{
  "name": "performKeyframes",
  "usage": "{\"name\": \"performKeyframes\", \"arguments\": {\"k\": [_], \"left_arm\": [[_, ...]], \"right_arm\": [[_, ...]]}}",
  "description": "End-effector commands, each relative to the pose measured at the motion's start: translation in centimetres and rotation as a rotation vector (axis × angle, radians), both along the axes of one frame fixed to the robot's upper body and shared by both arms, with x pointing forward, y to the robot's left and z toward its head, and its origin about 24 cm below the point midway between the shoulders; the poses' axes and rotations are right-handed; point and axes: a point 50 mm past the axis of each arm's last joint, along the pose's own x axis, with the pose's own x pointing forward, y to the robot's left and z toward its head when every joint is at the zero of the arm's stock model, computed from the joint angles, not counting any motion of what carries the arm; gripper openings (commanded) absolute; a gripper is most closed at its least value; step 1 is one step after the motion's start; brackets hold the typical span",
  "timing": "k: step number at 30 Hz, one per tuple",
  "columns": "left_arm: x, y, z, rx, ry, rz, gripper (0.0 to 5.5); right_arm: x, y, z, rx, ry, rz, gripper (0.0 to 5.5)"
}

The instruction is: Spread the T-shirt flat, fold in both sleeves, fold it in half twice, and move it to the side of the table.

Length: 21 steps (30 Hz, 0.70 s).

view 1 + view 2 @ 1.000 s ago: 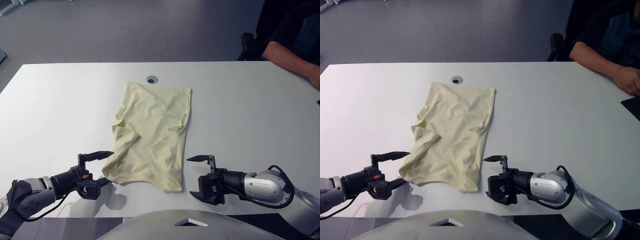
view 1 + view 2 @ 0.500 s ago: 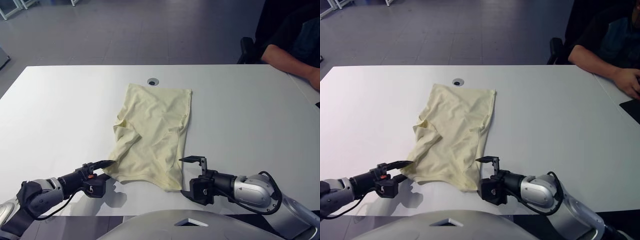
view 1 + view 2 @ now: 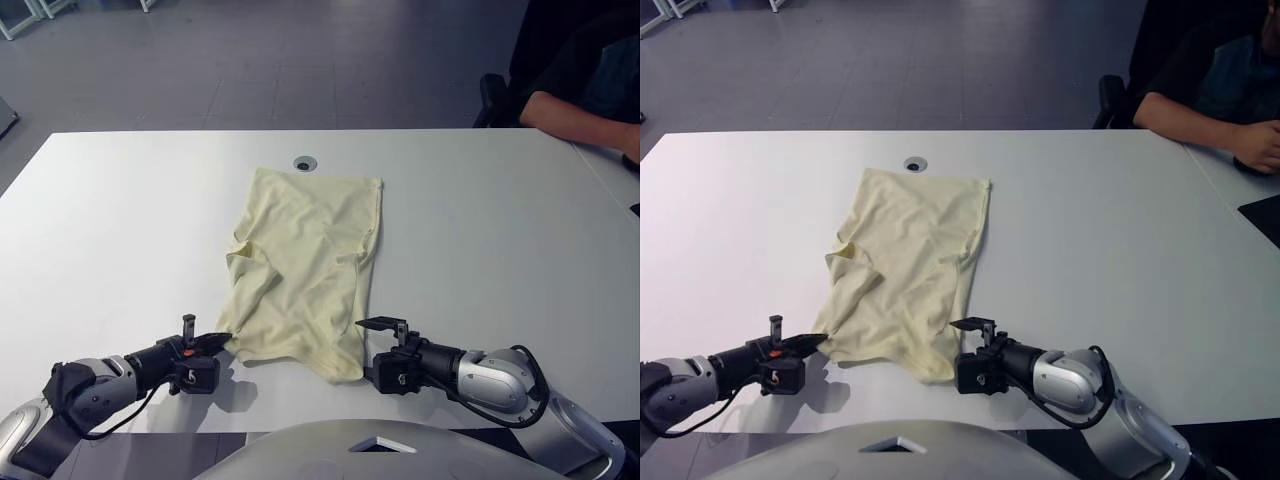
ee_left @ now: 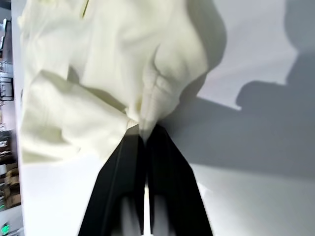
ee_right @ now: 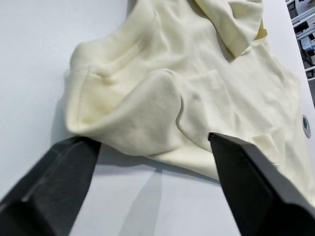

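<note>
Left gripper (image 3: 215, 341) has slid in and clamped onto the shirt's (image 3: 305, 265) 7 o'clock corner. Right gripper (image 3: 367, 348) has crept closer, fingers apart astride the 5 o'clock corner. Cream and rumpled, the shirt lies mid-table (image 3: 480, 230).

White table (image 3: 480, 230); crumpled T-shirt (image 3: 310, 260) mid-table; likely grommet (image 3: 304, 163) beyond.

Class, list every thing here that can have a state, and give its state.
T-shirt: rumpled, partly folded over, lying on the table.
left gripper: shut on the T-shirt's near edge.
right gripper: open, fingers either side of a near corner.
</note>
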Motion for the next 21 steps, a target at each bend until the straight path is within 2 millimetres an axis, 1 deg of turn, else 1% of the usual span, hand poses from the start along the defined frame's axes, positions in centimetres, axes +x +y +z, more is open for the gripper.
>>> {"name": "performKeyframes", "arguments": {"k": [1, 4, 9, 11, 12, 16, 21], "left_arm": [[-1.4, -0.4, -0.4, 0.042, 0.118, -0.026, 0.0], [-1.9, -0.5, -0.4, 0.057, 0.15, -0.029, 0.0], [-1.8, -0.4, -0.4, 0.069, 0.164, -0.034, 0.0], [-1.8, -0.5, -0.4, 0.067, 0.169, -0.033, 0.0], [-1.8, -0.6, -0.3, 0.065, 0.17, -0.033, 0.0], [-1.7, -1.0, -0.2, 0.044, 0.183, -0.025, 0.0], [-1.6, -2.0, 0.4, -0.031, 0.226, 0.019, 0.0]], "right_arm": [[0.1, -0.4, 0.1, -0.011, -0.007, -0.018, 3.19], [-0.1, -0.6, 0.2, -0.013, 0.005, -0.022, 2.72], [-0.6, -1.0, 0.5, -0.01, 0.025, -0.02, 1.9], [-0.7, -1.1, 0.7, -0.009, 0.029, -0.012, 1.66], [-0.7, -1.2, 0.8, -0.009, 0.028, -0.009, 1.42], [-0.4, -1.4, 1.1, -0.003, 0.013, -0.01, 0.78], [-0.2, -1.4, 1.5, 0.021, 0.008, -0.001, 0.02]]}}
